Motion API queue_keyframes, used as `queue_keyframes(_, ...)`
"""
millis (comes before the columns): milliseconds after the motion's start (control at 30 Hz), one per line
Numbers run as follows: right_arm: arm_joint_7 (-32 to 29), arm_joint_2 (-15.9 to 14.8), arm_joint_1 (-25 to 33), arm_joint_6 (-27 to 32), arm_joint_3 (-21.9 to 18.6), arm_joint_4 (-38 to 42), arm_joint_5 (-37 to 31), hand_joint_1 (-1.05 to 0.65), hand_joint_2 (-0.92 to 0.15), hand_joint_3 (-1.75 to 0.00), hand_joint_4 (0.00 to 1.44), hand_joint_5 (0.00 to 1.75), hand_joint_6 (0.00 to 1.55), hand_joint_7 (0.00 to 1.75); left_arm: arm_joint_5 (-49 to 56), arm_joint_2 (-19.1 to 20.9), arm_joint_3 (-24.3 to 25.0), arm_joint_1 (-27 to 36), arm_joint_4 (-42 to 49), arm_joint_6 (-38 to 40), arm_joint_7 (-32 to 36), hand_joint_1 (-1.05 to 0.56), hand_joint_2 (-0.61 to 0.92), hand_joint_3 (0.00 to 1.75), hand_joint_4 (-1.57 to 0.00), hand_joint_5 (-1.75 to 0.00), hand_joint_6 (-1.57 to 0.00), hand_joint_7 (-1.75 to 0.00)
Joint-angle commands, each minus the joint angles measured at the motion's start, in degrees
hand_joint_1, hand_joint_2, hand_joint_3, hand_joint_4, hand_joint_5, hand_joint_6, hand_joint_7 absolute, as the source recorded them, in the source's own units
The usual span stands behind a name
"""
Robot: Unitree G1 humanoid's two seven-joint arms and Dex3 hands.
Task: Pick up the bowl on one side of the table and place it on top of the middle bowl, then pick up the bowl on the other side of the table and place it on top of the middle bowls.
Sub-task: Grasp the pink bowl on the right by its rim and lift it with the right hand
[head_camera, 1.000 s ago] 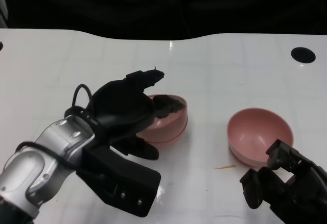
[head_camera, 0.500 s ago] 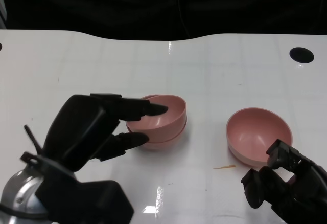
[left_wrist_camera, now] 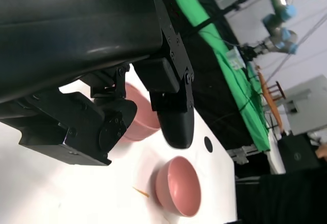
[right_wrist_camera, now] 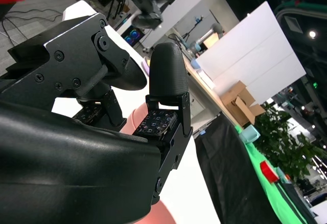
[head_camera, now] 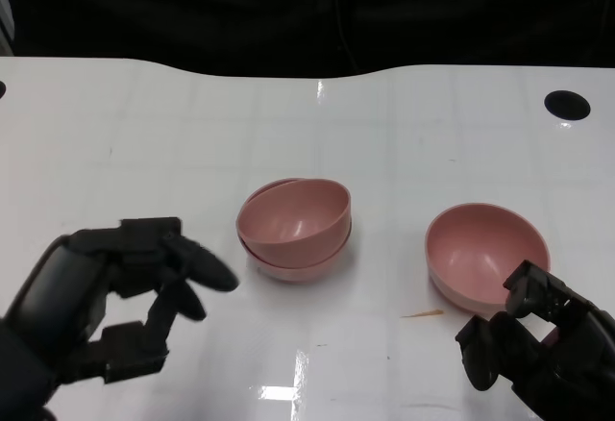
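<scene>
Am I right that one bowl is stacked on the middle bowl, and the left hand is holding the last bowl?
Not quite. The stacked bowls are right, but the left hand holds nothing; the head view shows it apart from them. The last bowl sits on the table, just ahead of the right hand.

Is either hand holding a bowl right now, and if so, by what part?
Neither. The left hand is empty, clear of the stacked bowls. The right hand is beside the single bowl, not gripping it.
</scene>
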Motion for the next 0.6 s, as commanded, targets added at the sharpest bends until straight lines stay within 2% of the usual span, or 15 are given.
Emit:
queue_keyframes(33, -0.7, -0.8, 0.1, -0.2, -0.9, -0.3, -0.4, -0.04, -0.48, -1.2, 0.86, 1.75, 0.81, 1.47, -6.3, -0.2, 2.5, 2.0, 0.7, 2.1, -2.6, 0.26, 0.49, 1.52, -0.94, -1.74, -0.82, -1.69)
queue_keyframes(267, -0.2, -1.4, -0.4, 0.1, -1.5, -0.1, -0.1, -0.02, -0.48, -1.24, 0.86, 1.75, 0.82, 1.45, -16.7, 1.3, 5.5, 4.4, 4.1, 7.8, -7.3, 0.2, 0.57, 1.48, -1.05, -1.75, -0.9, -1.75)
queue_keyframes(367, 0.8, -1.4, -0.6, -2.5, -1.3, 0.2, -2.2, -0.02, -0.47, -1.25, 0.85, 1.75, 0.83, 1.42, -17.8, 2.3, 5.9, 4.9, 4.6, 9.8, -8.0, 0.19, 0.58, 1.48, -1.07, -1.75, -0.91, -1.75)
queue_keyframes(467, 0.7, 0.0, 0.1, -13.1, 0.4, 0.4, -10.9, -0.04, -0.45, -1.19, 0.87, 1.75, 0.84, 1.41, -17.6, 3.5, 5.8, 4.6, 6.2, 9.6, -10.0, 0.21, 0.59, 1.48, -1.04, -1.75, -0.88, -1.75)
queue_keyframes(600, -1.2, 3.3, 0.5, -32.6, 2.2, 3.8, -24.0, -0.06, -0.55, -1.0, 0.93, 1.63, 0.87, 1.3, -16.6, 4.9, 5.2, 3.9, 7.0, 10.3, -10.7, 0.25, 0.6, 1.48, -1.03, -1.75, -0.88, -1.75)
